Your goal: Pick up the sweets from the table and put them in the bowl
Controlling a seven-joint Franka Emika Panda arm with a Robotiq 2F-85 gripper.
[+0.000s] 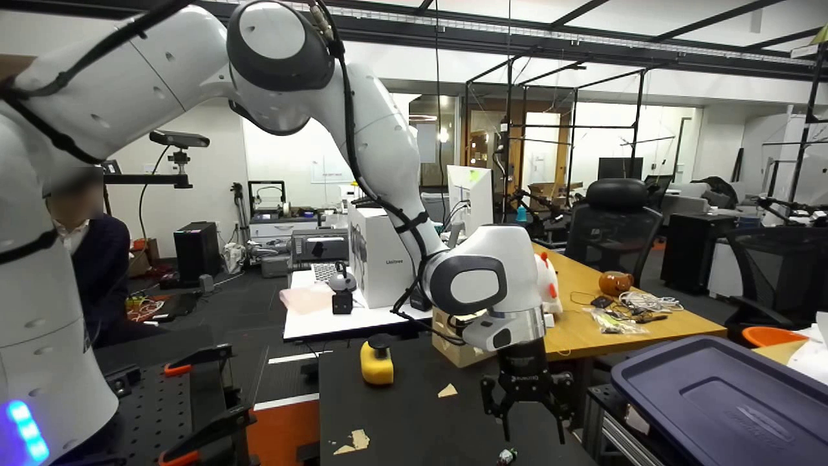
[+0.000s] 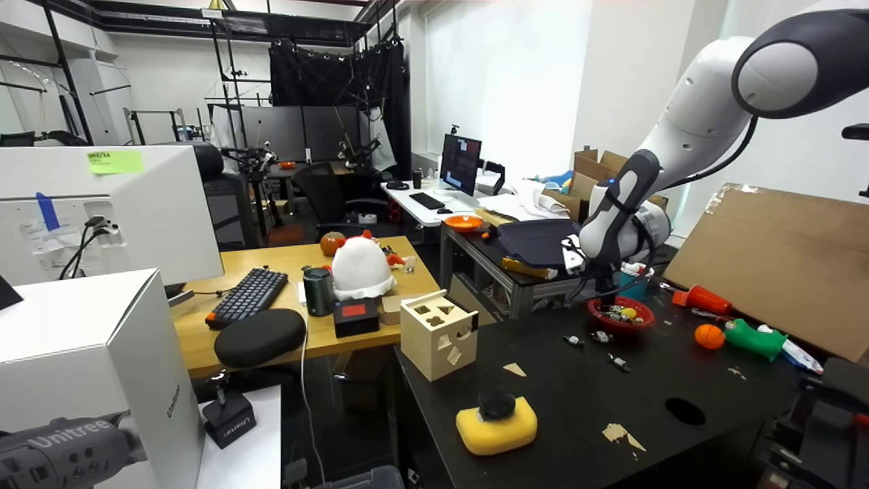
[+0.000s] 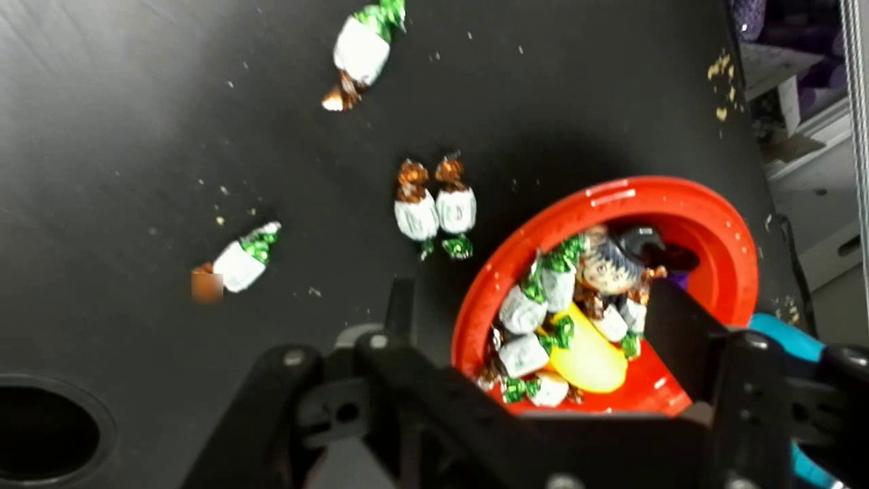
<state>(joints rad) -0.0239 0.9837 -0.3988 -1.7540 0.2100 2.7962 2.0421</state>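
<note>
Sweets [image 3: 456, 210] in white wrappers with twisted green and brown foil ends lie in two groups in the wrist view. At least six rest in the round red plastic bowl [image 3: 645, 193] beneath the black two-fingered pincer [image 3: 533, 292], along with a smooth yellow oval object [image 3: 590, 356] and a small painted head with a dark hat [image 3: 607, 272]. The pincer is spread wide, its fingers [image 3: 402, 305] well apart and gripping nothing. Four sweets are loose on the flat matte black desk [image 3: 136, 170]: two side by side just ahead of the finger that shows outside the rim, one farther out beyond that pair, and one off to the same finger's outer side.

In an exterior view, one loose sweet [image 1: 506, 457] shows just below the pincer's parted tips; the bowl is out of frame.

In an exterior view, the bowl [image 2: 621, 327] stands under the pincer, though how deep the tips reach cannot be told. Loose sweets [image 2: 618, 362] lie near the pincer, clear of the bowl.

By count, the job looks past halfway; those four seem to be what is left.
</note>
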